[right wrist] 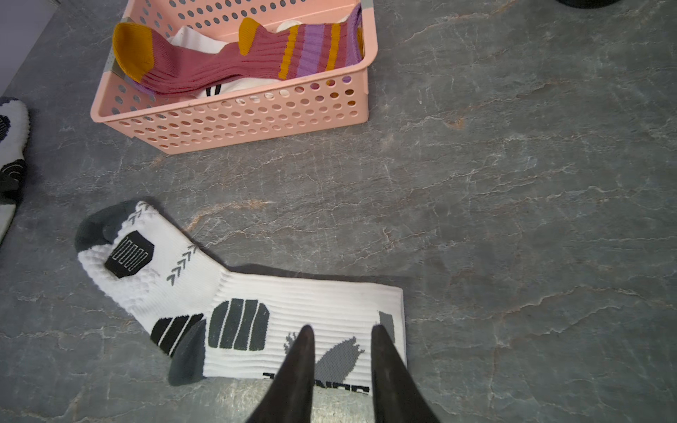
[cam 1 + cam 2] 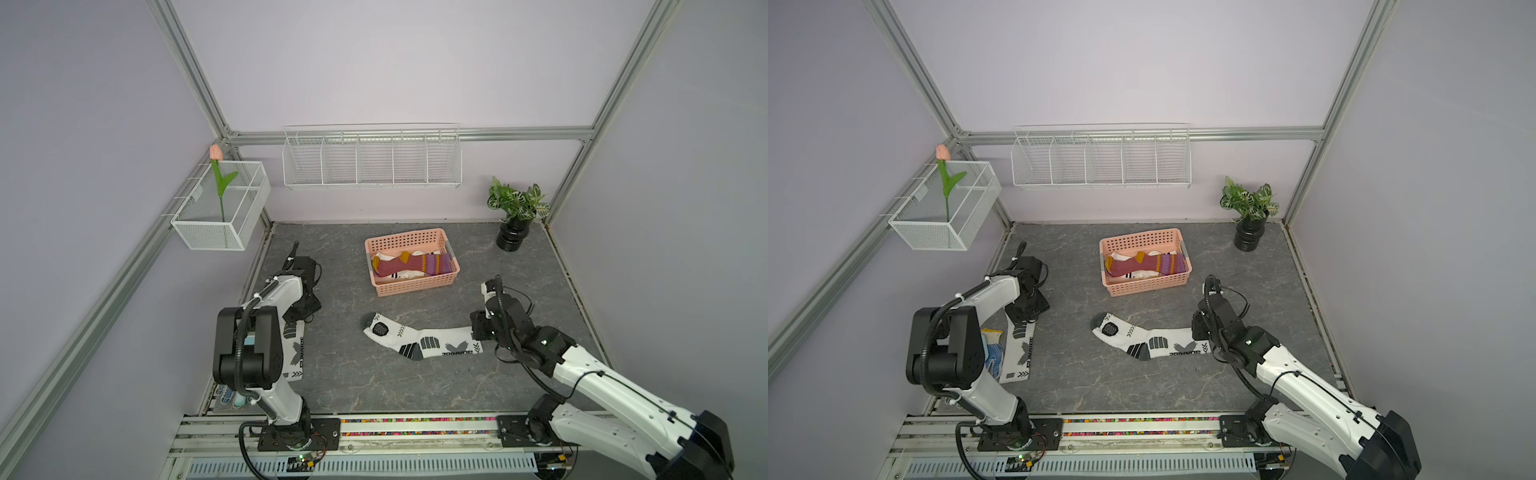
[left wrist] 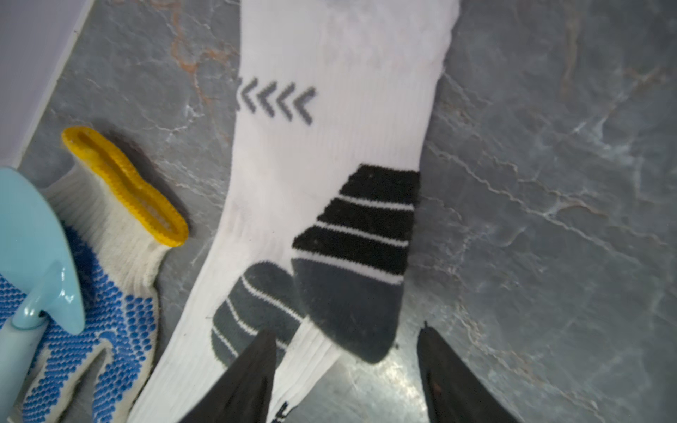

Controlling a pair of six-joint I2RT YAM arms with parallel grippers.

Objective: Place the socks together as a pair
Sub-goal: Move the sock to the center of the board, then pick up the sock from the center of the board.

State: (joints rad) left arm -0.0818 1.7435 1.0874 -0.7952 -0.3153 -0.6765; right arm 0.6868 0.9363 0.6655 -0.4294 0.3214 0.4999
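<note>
Two white socks with grey-black sports markings lie flat on the grey table. One sock (image 2: 419, 343) (image 1: 256, 311) lies mid-table; my right gripper (image 1: 342, 329) (image 2: 478, 328) hovers over its cuff, its jaws a little apart and holding nothing. The other sock (image 2: 1021, 353) (image 3: 329, 154) lies at the left, partly hidden by the left arm. My left gripper (image 3: 348, 333) (image 2: 1027, 311) stands open over its grey heel. A maroon sock with purple-orange stripes (image 2: 415, 264) (image 1: 219, 62) lies on white socks (image 1: 227, 88) in the pink basket (image 2: 415, 286).
A blue dotted glove with a yellow cuff (image 3: 110, 293) (image 2: 994, 353) and a light blue trowel (image 3: 33, 256) lie beside the left sock, near the wall. A potted plant (image 2: 515, 216) stands back right. A wire rack (image 2: 370, 162) and a mesh box (image 2: 216, 208) hang on the walls.
</note>
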